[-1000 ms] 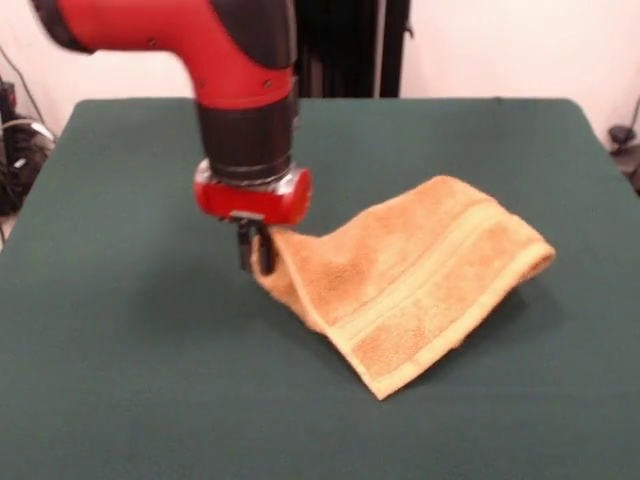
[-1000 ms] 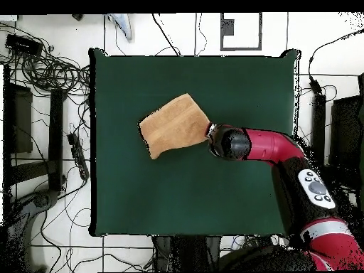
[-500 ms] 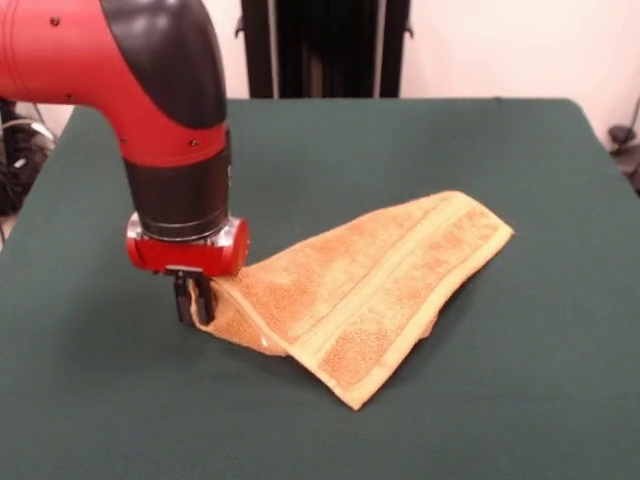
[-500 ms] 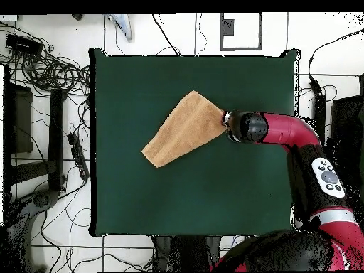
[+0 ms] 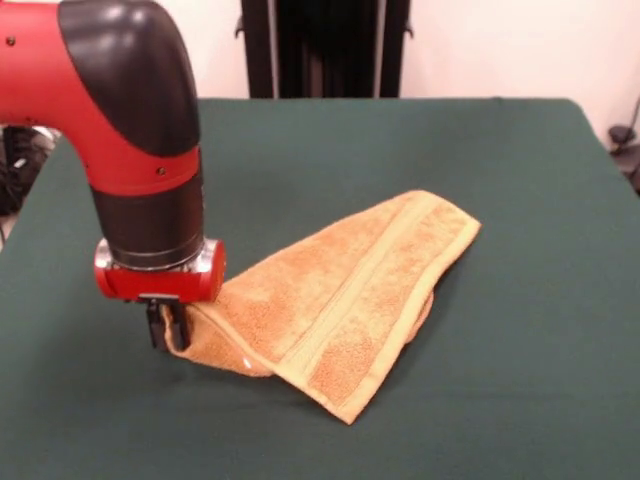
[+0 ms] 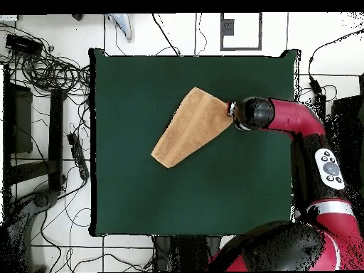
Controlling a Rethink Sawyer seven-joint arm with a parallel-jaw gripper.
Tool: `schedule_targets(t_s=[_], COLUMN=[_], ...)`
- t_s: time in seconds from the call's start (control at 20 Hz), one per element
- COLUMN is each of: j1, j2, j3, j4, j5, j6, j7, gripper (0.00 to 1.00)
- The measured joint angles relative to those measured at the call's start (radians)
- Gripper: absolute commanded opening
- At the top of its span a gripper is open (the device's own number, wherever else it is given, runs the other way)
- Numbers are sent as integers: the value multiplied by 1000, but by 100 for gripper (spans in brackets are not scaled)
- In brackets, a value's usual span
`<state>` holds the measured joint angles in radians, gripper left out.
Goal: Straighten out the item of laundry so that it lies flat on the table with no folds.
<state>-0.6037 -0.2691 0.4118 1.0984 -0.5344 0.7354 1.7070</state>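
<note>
The orange-tan towel [image 5: 340, 295] lies folded over itself on the green table [image 5: 520, 180], with a woven band running along its length. It also shows in the overhead view [image 6: 192, 126] as a long folded shape. My gripper [image 5: 167, 327] is shut on the towel's left corner and holds it low, just above the table. In the overhead view the gripper [image 6: 232, 112] sits at the towel's right corner, under the red and black arm [image 6: 284, 121]. The rest of the towel drags on the cloth to the right in the front view.
Cables [image 6: 43, 67] and black stands [image 6: 20, 121] lie on the floor beside the table in the overhead view. The table's edge [image 6: 293, 142] is close to the arm's side there.
My gripper has pulled the towel corner further left and nearer in the front view. The towel has stretched out longer and slid along with it.
</note>
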Motion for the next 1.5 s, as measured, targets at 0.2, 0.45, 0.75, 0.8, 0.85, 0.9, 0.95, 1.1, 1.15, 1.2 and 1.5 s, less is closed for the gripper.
schedule_targets(t_s=[0.2, 0.45, 0.75, 0.8, 0.85, 0.9, 0.95, 1.1, 1.15, 1.2, 1.5], j1=[4, 8, 7, 7, 7, 7, 7, 7, 7, 7, 7], j2=[32, 75, 85, 88, 90, 91, 96, 103, 104, 105, 109], j3=[21, 43, 47, 48, 49, 49, 50, 51, 51, 51, 54], j4=[-80, -183, -209, -216, -221, -225, -236, -250, -251, -253, -262], j5=[-5, -7, -10, -10, -11, -11, -11, -11, -10, -10, -10], j6=[45, 91, 91, 91, 91, 91, 91, 91, 91, 91, 91], j7=[-30, -71, -86, -93, -98, -102, -113, -118, -118, -118, -118], gripper=[0, 0, 0, 0, 0, 0, 0, 0, 0, 0, 0])
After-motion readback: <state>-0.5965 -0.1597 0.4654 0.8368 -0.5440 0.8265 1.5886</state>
